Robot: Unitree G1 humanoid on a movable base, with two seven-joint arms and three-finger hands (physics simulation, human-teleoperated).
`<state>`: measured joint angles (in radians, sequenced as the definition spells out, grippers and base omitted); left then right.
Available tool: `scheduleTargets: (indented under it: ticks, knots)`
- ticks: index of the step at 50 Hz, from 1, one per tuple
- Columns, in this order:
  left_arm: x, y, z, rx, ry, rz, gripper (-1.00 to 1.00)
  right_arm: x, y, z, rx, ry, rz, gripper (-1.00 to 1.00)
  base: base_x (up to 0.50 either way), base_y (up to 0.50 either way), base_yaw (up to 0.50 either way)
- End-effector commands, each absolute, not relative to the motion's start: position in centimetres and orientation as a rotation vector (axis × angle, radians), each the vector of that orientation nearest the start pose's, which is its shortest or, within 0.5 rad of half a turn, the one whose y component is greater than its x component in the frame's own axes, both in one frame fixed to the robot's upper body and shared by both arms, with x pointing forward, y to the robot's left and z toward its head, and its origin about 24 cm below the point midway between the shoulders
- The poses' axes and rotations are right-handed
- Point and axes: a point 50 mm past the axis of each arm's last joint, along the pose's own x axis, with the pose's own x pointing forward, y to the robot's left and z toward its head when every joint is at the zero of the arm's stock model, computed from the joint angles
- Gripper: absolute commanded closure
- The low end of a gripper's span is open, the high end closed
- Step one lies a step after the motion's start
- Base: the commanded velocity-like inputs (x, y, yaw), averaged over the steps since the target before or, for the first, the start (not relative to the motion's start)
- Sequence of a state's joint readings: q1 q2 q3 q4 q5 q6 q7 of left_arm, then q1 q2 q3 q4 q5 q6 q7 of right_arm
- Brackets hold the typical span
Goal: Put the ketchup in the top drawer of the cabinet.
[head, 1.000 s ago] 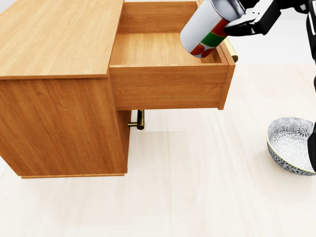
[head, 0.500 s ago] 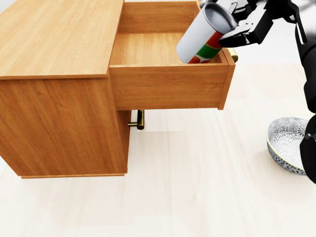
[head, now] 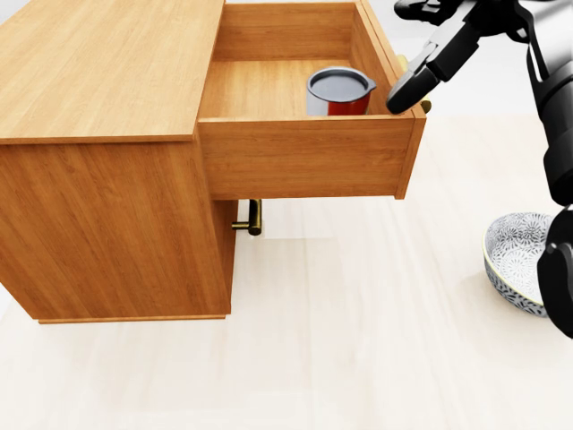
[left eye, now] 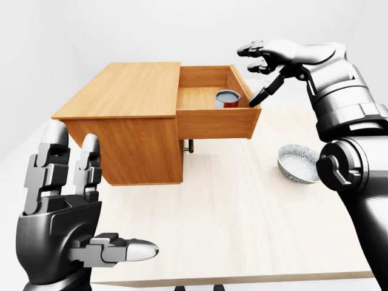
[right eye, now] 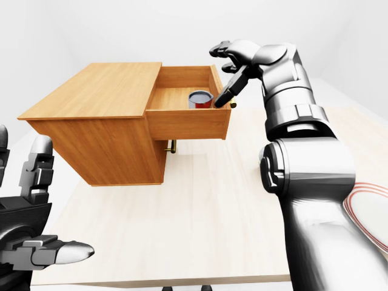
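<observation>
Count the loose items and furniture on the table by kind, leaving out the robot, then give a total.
Light wooden cabinet with open top drawer: 1
Red ketchup bottle with grey cap, standing in the drawer: 1
White bowl with grey floral pattern: 1
White plate with reddish rim: 1
Total: 4

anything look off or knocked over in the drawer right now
Nothing stands out. The ketchup stands upright inside the open top drawer, near its right wall, and the open right hand is clear of it.
</observation>
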<state>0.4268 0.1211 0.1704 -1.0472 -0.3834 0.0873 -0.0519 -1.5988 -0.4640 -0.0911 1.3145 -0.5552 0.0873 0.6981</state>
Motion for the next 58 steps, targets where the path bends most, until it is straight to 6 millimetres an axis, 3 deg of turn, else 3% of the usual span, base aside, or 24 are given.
scheduleTargets:
  ticks: [1,7,17,31,44,52,58]
  knots:
    - [13.4,18.1,19.1,-0.084,-0.566,-0.032,-1.00,41.7,-18.5,32.3,-0.766,0.067,0.382,-1.00,0.00,0.00,0.00]
    - [13.3,18.2,19.2,-0.082,-0.576,-0.031,-1.00,41.6,-18.6,32.8,-0.778,0.061,0.373,-1.00,0.00,0.00,0.00]
    - [13.3,18.1,19.1,-0.080,-0.573,-0.032,-1.00,41.0,-18.5,35.5,-0.829,0.010,0.336,-1.00,0.00,0.00,0.00]
    - [13.3,18.2,19.0,-0.086,-0.563,-0.034,-1.00,39.0,-18.7,41.3,-0.886,-0.121,0.254,-1.00,0.00,0.00,0.00]
    - [13.2,18.3,18.9,-0.094,-0.545,-0.034,-1.00,35.0,-19.4,48.0,-0.983,-0.334,0.104,-1.00,0.00,0.00,0.00]
    - [13.3,18.3,18.9,-0.102,-0.534,-0.034,-1.00,32.1,-20.6,49.7,-1.103,-0.464,-0.051,-1.00,0.00,0.00,0.00]
    - [13.2,18.2,18.8,-0.102,-0.527,-0.037,-1.00,29.3,-20.9,49.7,-1.216,-0.587,-0.179,-1.00,0.00,0.00,0.00]
